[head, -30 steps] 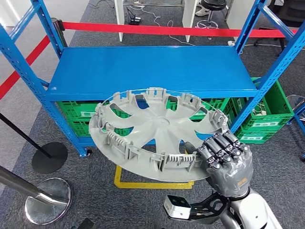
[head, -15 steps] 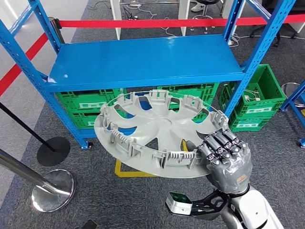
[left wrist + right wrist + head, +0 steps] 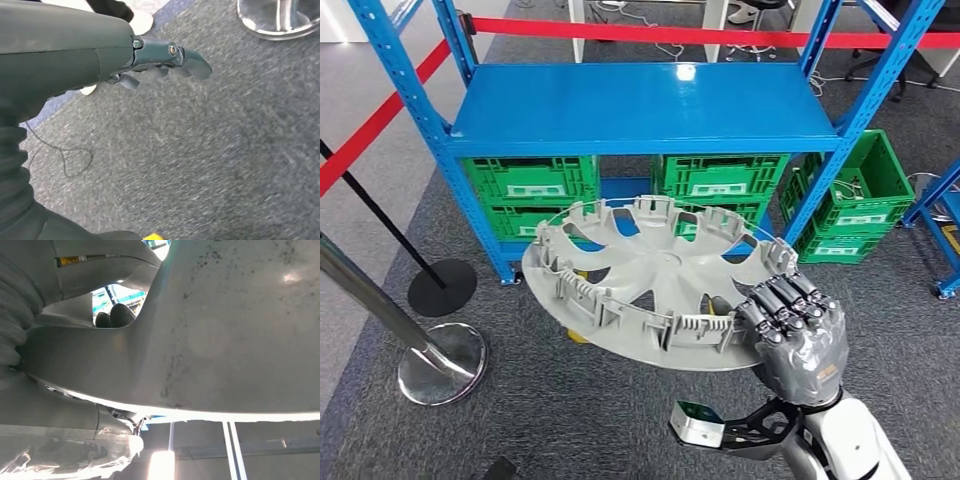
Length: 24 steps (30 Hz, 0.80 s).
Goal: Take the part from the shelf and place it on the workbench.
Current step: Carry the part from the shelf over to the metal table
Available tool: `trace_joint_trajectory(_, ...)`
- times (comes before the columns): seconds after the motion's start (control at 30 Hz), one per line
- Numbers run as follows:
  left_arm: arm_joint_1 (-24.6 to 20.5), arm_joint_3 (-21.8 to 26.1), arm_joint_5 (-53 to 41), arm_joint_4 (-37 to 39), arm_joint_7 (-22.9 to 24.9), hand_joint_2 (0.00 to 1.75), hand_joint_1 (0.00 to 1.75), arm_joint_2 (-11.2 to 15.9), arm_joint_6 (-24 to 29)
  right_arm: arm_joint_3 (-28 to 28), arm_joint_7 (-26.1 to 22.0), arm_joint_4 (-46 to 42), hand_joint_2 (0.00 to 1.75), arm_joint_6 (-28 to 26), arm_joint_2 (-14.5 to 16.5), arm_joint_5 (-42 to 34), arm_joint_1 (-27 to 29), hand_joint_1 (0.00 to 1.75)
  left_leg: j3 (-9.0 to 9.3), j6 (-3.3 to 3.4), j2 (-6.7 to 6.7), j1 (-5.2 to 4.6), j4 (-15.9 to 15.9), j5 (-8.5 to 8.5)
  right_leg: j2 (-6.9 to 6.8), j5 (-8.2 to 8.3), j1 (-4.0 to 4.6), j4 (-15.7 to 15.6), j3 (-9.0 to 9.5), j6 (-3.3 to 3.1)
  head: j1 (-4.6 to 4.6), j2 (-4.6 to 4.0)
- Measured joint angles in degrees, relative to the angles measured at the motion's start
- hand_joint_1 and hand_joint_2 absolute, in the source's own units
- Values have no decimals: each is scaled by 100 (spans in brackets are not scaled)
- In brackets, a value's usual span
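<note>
The right hand (image 3: 795,335) holds the grey wheel cover (image 3: 652,285) by its rim at four o'clock, fingers clamped on it, in front of the blue shelf (image 3: 644,105); the left hand (image 3: 151,57) hangs over carpet, fingers apart, holding nothing.

This looks like a workshop or industrial test area: a blue steel shelf rack (image 3: 644,105) stands on grey carpet (image 3: 546,410), with green plastic crates (image 3: 535,180) stowed beneath it (another crate (image 3: 860,200) sits beside the rack). Red barrier tape (image 3: 712,36) and chrome-based stanchions (image 3: 441,362) cordon the space off, and yellow floor marking (image 3: 578,336) shows near the rack
</note>
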Motion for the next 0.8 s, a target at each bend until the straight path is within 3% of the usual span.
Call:
trace_joint_trajectory(0.03,0,1,2,0,3,175,0,2,-1,-3,0,15,175,0,1,-5,-1,175,-97,6,0,-10,3,77,1,-215,1,396,-61,11,1,0)
trace_joint_trajectory(0.07,1,1,2,0,7,175,0,3,-2,-4,0,35,175,0,1,-7,-2,175,-198,7,1,-19,7,156,2,-289,2,694,-66,12,2,0)
trace_joint_trajectory(0.1,2,1,3,0,13,175,0,4,-2,-4,1,55,175,0,1,-6,-3,175,-297,1,1,-27,11,233,3,-228,4,817,13,4,1,0)
trace_joint_trajectory(0.13,2,1,5,0,20,175,0,7,-3,-4,2,78,175,0,1,-4,-6,175,-393,-8,0,-33,13,310,3,-80,6,737,193,-12,1,0)
trace_joint_trajectory(0.17,-1,1,7,0,27,175,0,8,-4,-4,4,98,175,0,1,0,-11,175,-480,-22,-2,-36,15,385,5,59,10,461,475,-35,1,0)
trace_joint_trajectory(0.2,-2,2,9,0,34,175,0,10,-5,-4,5,114,175,0,1,3,-20,175,-549,-40,-5,-42,18,451,7,83,18,36,829,-62,2,0)
trace_joint_trajectory(0.23,-2,2,10,0,39,175,0,10,-6,-5,8,126,175,-1,1,7,-33,175,-602,-65,-9,-48,23,517,10,24,29,-435,1176,-84,-3,0)
trace_joint_trajectory(0.27,-2,3,11,0,42,175,0,10,-7,-5,11,138,175,-1,1,10,-40,175,-630,-92,-12,-52,18,583,13,-61,45,-788,1401,-101,-9,0)
trace_joint_trajectory(0.3,-2,3,12,0,45,175,0,10,-8,-6,16,151,175,-3,1,16,-50,175,-649,-127,-13,-50,9,646,17,-141,63,-1006,1514,-121,0,1)
trace_joint_trajectory(0.37,8,3,12,0,51,175,0,13,-9,-6,36,187,175,-7,2,33,-61,175,-681,-202,-14,-35,-13,727,16,-83,75,-1065,1440,-195,15,1)
trace_joint_trajectory(0.4,17,3,12,0,54,175,0,16,-10,-6,50,207,175,-9,2,42,-69,175,-716,-239,-14,-26,25,642,11,-34,70,-1066,1387,-249,23,1)
trace_joint_trajectory(0.47,31,3,12,0,55,175,0,23,-10,-6,73,245,175,-9,3,55,-72,175,-851,-293,-16,-13,414,124,-5,115,54,-1068,1265,-338,-5,0)
trace_joint_trajectory(0.53,28,3,11,0,55,175,0,23,-10,-6,84,281,175,-9,3,71,-70,175,-1032,-330,-15,-9,1176,-452,-6,274,55,-1053,1105,-368,-27,0)
trace_joint_trajectory(0.57,24,3,10,0,55,175,0,23,-8,-6,89,298,175,-9,3,82,-68,175,-1074,-343,-15,-7,1504,-546,-7,348,56,-1041,1011,-363,-27,0)
trace_joint_trajectory(0.6,22,3,9,0,55,175,0,24,-5,-6,97,315,175,-9,3,96,-66,175,-1044,-350,-15,-7,1682,-500,-8,412,56,-1027,914,-351,-29,0)
trace_joint_trajectory(0.63,22,3,6,0,55,175,0,25,-1,-6,109,331,175,-9,3,113,-63,175,-917,-351,-15,-5,1659,-354,-8,470,53,-1006,819,-334,-29,0)
trace_joint_trajectory(0.7,18,3,-1,0,55,175,0,25,9,-6,147,351,175,-9,3,140,-58,175,-398,-340,-15,0,1072,-109,-9,565,47,-949,650,-289,-30,0)
trace_joint_trajectory(0.73,12,3,-3,0,55,175,0,24,12,-6,167,355,175,-9,3,147,-58,175,-98,-320,-20,-2,644,-110,-10,606,51,-909,578,-263,-27,0)
trace_joint_trajectory(0.8,0,3,-1,0,55,175,0,21,16,-7,200,358,175,-9,3,156,-58,175,210,-257,-29,-19,110,-227,-12,693,62,-865,485,-209,-23,0)
